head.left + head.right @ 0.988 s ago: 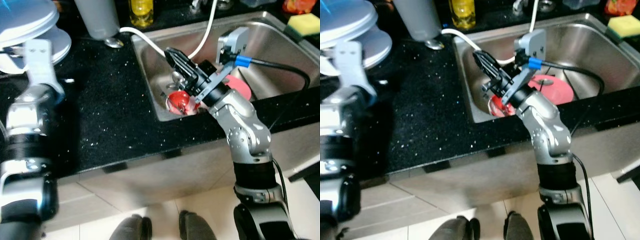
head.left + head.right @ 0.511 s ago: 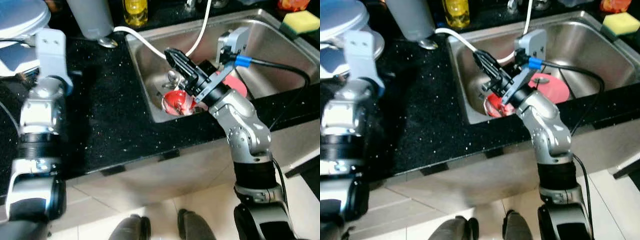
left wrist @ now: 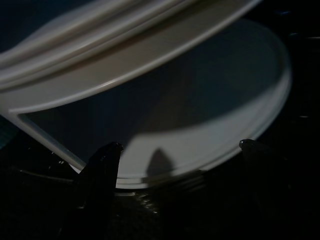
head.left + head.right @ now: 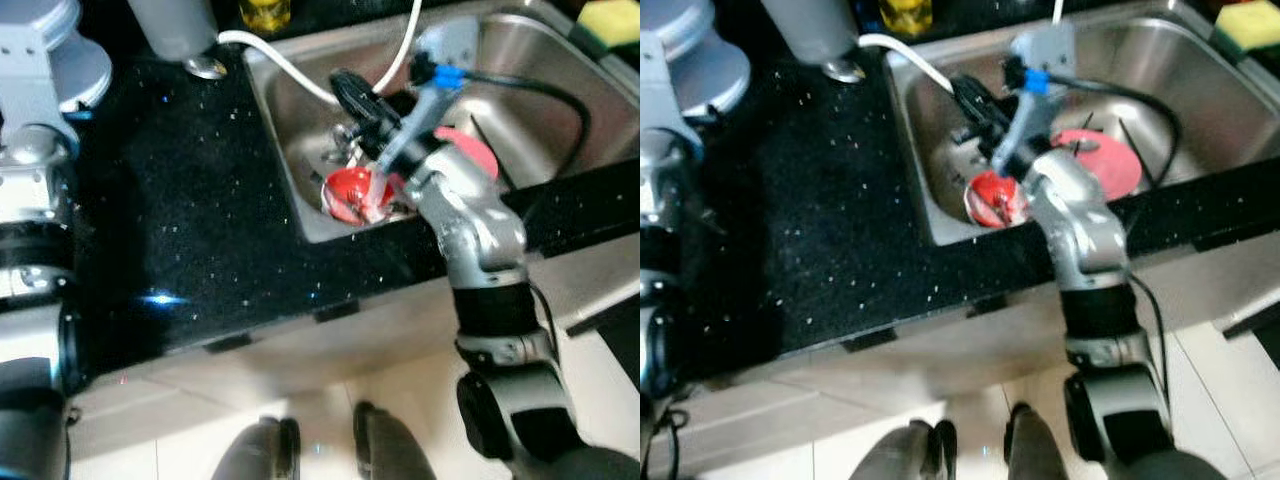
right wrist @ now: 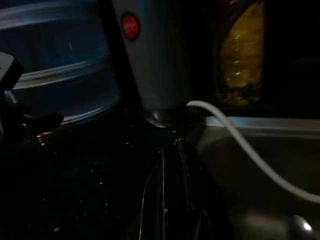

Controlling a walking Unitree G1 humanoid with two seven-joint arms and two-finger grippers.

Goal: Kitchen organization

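A red bowl (image 4: 350,190) lies in the front left corner of the steel sink (image 4: 545,60), beside a pink plate (image 4: 472,152). My right gripper (image 4: 346,84) reaches over the bowl toward the sink's left wall. In the right wrist view its black fingers (image 5: 167,200) are pressed together with nothing between them, so it is shut. My left arm (image 4: 30,150) stretches along the counter's left side. In the left wrist view the left gripper (image 3: 177,147) is open, its tips spread just in front of stacked white dishes (image 3: 200,100).
A white hose (image 4: 272,58) runs from the counter into the sink. A grey canister (image 4: 170,25) and a yellow bottle (image 5: 242,55) stand behind the black counter (image 4: 190,230). A yellow sponge (image 4: 1252,18) sits at the sink's far right. My feet (image 4: 320,450) stand on pale tiles.
The camera has shifted and the picture is blurred. My right wrist has swung left and deeper over the sink. My left arm has reached further out toward the white dishes.
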